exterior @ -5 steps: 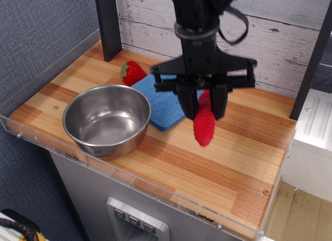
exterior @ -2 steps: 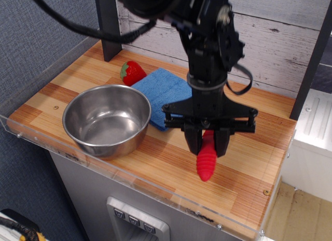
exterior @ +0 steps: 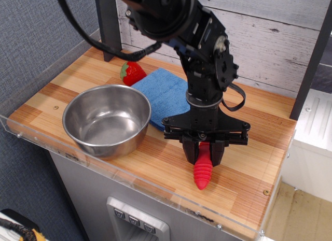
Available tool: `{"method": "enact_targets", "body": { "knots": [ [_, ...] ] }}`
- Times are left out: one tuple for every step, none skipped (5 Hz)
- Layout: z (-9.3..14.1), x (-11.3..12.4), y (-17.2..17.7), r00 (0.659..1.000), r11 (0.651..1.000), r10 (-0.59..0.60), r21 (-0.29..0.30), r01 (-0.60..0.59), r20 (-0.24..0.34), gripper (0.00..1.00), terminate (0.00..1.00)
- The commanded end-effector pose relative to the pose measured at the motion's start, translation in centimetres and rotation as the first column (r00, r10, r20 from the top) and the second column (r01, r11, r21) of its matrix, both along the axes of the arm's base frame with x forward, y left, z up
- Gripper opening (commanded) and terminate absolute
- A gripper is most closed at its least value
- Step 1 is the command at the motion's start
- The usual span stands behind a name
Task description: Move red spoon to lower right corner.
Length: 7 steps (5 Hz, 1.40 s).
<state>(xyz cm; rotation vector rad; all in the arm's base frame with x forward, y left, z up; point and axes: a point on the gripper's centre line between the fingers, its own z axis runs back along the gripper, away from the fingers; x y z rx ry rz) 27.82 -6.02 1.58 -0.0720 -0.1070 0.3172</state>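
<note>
The red spoon (exterior: 202, 172) hangs handle-down in my gripper (exterior: 204, 154); only its red ribbed handle shows, its red upper part held between the fingers. The gripper is shut on it, with the handle's tip touching or just above the striped wooden countertop, right of the middle. The lower right corner (exterior: 262, 199) of the countertop, with a small brass screw (exterior: 266, 192) and clear acrylic rim, lies a short way to the right and nearer the front than the spoon.
A steel bowl (exterior: 107, 120) stands at the front left. A blue cloth (exterior: 168, 94) lies behind it, partly under my arm. A red strawberry (exterior: 132, 72) sits at the back left. A dark post (exterior: 108, 23) stands at the back.
My gripper has carried the red spoon from above the cloth's edge forward and down toward the countertop's front right, and lowered it close to the wood.
</note>
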Motion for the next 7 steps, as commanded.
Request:
{"method": "enact_targets", "body": {
  "knots": [
    [1.0,-0.1,1.1,0.999,0.999,0.036,0.005,-0.036,0.021,1.0,0.0],
    [1.1,-0.2,1.2,0.999,0.999,0.044,0.001,-0.044,0.027,1.0,0.0],
    [1.3,-0.3,1.3,0.998,0.999,0.047,0.001,-0.047,0.033,1.0,0.0],
    [2.0,-0.3,1.5,0.998,0.999,0.052,-0.013,-0.051,0.045,1.0,0.0],
    [3.7,0.0,1.6,0.994,0.998,0.053,-0.021,-0.051,0.091,1.0,0.0],
    [6.1,0.2,2.2,0.988,0.996,0.084,-0.046,-0.078,0.133,1.0,0.0],
    [9.8,0.5,2.8,0.981,0.99,0.114,-0.096,-0.1,0.156,1.0,1.0]
  ]
}}
